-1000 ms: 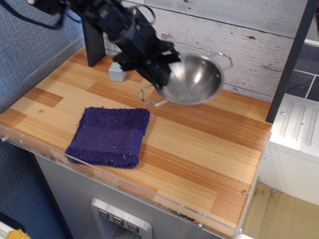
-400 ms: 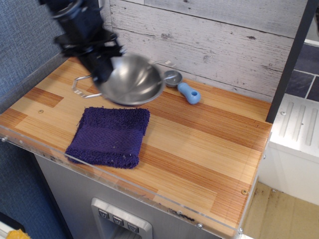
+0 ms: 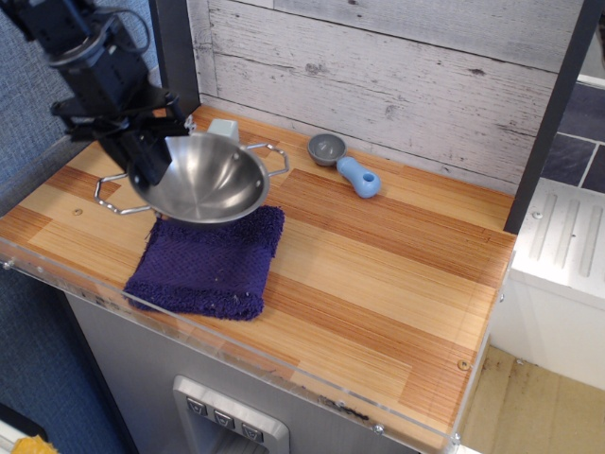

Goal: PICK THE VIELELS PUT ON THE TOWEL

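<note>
A black robot arm's end effector is clamping the left rim of the stainless-steel bowl, holding it tilted, its hollow facing up, over the far edge of the dark purple-blue towel. One wire loop handle is sticking out to the left, the other to the right. The towel is lying flat near the front-left of the striped wooden surface. A small grey cube is peeking out behind the bowl, and a grey-cupped scoop with a blue handle is resting near the plank wall

Single high front view, angled down over wooden counter.
</note>
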Robot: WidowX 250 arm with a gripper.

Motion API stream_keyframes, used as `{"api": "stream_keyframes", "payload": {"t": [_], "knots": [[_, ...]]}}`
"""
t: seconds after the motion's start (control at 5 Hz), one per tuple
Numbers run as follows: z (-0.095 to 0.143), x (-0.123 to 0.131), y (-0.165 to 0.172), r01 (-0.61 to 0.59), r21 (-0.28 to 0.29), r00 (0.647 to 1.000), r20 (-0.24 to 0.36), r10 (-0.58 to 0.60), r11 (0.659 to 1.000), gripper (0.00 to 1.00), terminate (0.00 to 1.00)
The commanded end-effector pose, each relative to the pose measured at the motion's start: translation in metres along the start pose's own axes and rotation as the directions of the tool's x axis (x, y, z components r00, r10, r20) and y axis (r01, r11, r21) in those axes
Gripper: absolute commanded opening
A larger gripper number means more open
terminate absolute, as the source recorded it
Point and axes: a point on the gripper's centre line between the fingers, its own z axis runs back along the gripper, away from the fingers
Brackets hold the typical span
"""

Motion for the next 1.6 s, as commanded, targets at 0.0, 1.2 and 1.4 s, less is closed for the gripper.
{"api": "stream_keyframes", "payload": {"t": [0.0, 1.2, 1.4], "knots": [[-0.002, -0.021, -0.003, -0.089, -0.056, 0.996, -0.034, 0.087, 0.994, 0.00, 0.00], [-0.027, -0.034, 0.018, -0.207, -0.067, 0.978, 0.020, 0.209, 0.976, 1.00, 0.00], [-0.029, -0.034, 0.018, -0.209, -0.075, 0.977, 0.021, 0.211, 0.975, 1.00, 0.00]]}}
